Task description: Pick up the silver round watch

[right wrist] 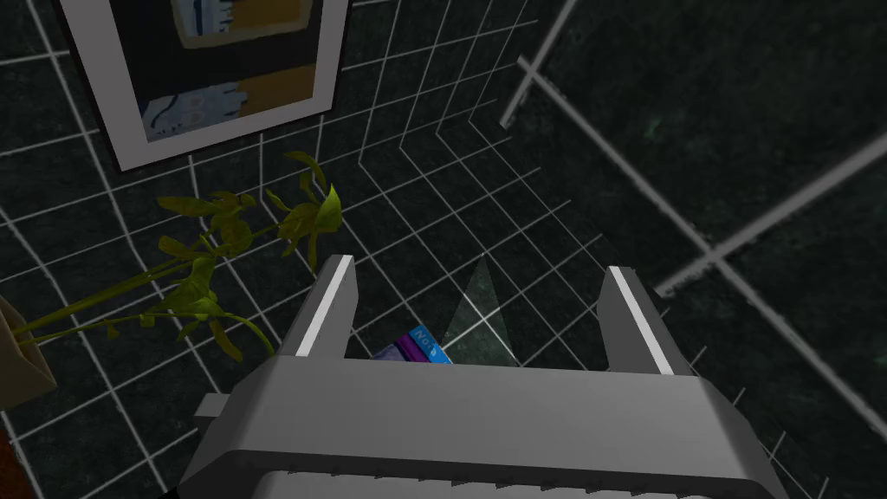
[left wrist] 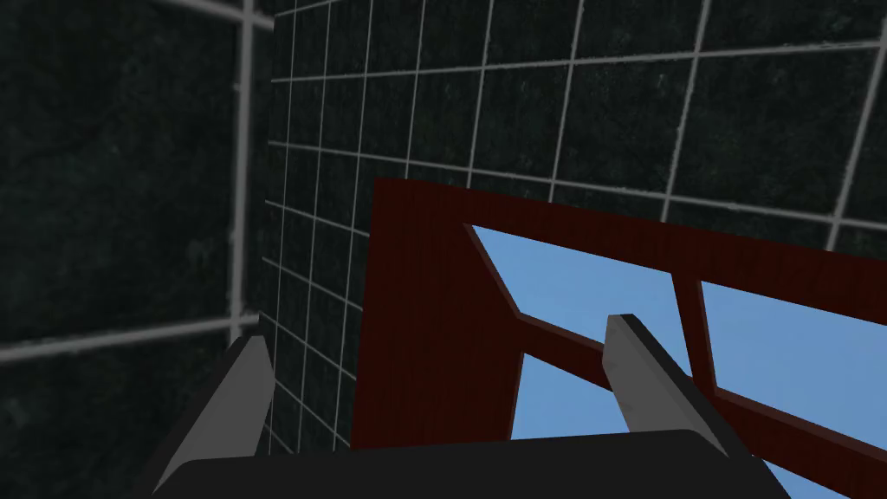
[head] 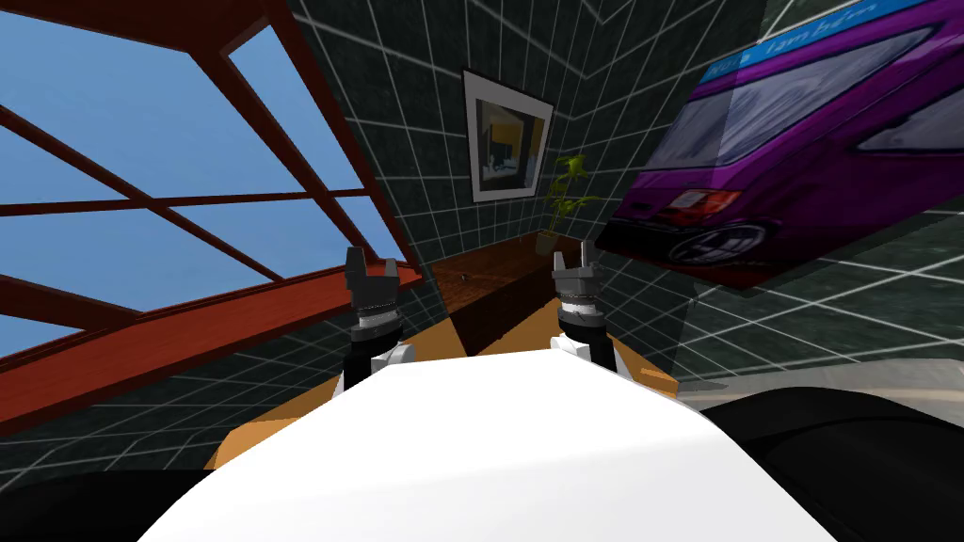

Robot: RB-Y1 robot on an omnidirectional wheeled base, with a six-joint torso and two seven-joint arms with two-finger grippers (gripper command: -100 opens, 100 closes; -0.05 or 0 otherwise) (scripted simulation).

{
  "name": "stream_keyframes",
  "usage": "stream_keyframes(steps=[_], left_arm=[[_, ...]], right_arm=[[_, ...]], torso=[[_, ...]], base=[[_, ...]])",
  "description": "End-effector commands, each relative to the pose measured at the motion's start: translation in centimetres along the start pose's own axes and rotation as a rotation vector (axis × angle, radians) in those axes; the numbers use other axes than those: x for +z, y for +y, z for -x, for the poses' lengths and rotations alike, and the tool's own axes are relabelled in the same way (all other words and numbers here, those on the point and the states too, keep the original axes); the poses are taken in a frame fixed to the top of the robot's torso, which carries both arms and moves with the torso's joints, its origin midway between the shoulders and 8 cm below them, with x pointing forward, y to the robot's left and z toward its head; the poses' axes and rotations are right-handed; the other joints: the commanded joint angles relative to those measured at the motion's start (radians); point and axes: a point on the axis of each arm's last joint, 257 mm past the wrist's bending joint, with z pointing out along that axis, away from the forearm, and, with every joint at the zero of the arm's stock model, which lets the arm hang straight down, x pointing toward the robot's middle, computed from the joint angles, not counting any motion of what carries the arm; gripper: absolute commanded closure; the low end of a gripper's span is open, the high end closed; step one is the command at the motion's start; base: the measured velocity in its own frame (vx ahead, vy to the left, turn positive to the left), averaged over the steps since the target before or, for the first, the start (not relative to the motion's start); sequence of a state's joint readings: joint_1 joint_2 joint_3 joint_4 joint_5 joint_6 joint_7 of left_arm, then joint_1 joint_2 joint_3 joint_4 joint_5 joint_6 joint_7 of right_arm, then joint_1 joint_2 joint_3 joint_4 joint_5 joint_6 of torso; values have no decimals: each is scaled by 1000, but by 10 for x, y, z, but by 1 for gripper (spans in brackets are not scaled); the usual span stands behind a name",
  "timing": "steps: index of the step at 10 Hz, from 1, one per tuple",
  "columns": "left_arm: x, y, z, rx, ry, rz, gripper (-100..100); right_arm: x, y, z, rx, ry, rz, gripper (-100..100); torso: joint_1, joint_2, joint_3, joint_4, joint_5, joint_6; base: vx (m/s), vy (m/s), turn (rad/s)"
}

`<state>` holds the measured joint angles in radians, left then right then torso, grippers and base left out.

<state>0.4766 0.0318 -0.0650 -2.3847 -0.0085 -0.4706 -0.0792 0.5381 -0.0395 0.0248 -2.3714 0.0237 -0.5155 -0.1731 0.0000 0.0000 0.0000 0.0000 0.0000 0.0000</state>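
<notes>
The watch (head: 464, 277) is showing as just a tiny dark speck, too small to tell its shape or strap. It is lying on top of the dark brown table (head: 513, 265), well apart from the potted plant (head: 563, 202) sitting at the far end.

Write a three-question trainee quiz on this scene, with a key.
1. True or false: the left pincer is shut.
2. What hangs on the wall near the potted plant? A) a framed picture B) a clock C) a mirror
3. What colour dominates the big car poster?
Key: 1 false, it is open; 2 A; 3 purple.
</notes>
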Motion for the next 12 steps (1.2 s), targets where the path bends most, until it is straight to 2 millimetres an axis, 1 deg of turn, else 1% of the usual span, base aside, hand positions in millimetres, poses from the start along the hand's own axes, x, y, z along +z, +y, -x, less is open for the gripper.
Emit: stream_keyframes(steps=[1,4,7,8,10,12], left_arm=[[-5,10,0,26,35,39,-100],[-18,30,8,76,78,129,-100],[-37,55,24,144,118,254,-100],[-37,56,24,144,118,255,-100],[-53,73,40,196,142,352,-100],[-71,89,57,251,166,456,-100]], right_arm=[[0,0,0,0,0,0,0],[0,0,0,0,0,0,0],[0,0,0,0,0,0,0],[0,0,0,0,0,0,0],[0,0,0,0,0,0,0],[0,0,0,0,0,0,0]], torso=[[0,0,0,0,0,0],[-4,1,0,0,-1,0],[-6,2,1,0,-1,0],[-6,2,1,1,-1,0],[-5,1,1,0,-1,0],[-8,2,1,0,-2,0]], base=[[-2,-36,-109],[-5,-69,-130],[-21,-89,-166],[-14,-68,-51],[-3,-96,-167],[-23,-144,-219]])
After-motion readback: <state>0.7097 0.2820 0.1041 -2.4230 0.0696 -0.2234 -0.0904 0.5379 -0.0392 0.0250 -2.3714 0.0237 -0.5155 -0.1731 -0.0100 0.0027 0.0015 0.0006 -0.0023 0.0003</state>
